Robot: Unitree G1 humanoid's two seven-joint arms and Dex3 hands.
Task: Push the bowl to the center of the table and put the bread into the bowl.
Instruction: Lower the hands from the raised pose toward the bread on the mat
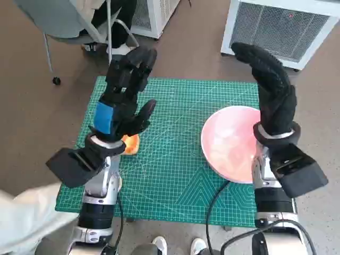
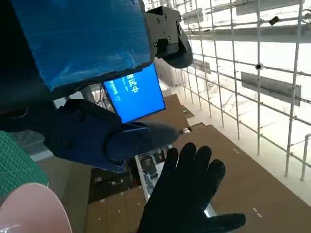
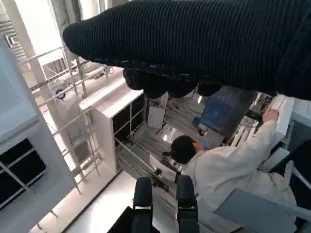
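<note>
A pink bowl (image 1: pixel 234 141) sits on the right side of the green mat (image 1: pixel 180 175), reaching the mat's right edge; its rim (image 2: pixel 34 204) also shows in the left wrist view. The bread (image 1: pixel 130 143), orange-brown, lies on the left of the mat, mostly hidden under my left hand. My left hand (image 1: pixel 123 98) is raised above the bread with fingers spread and holds nothing. My gloved right hand (image 1: pixel 271 87) stands raised over the bowl's far right rim, fingers apart and empty; it also appears in the left wrist view (image 2: pixel 187 194).
The green mat covers the small table. A chair (image 1: pixel 69 21) stands beyond the far left corner, white units (image 1: pixel 281 26) beyond the far right. A person's shoes (image 1: pixel 178 245) show at the near edge, and a person in white (image 3: pixel 228 170) sits nearby.
</note>
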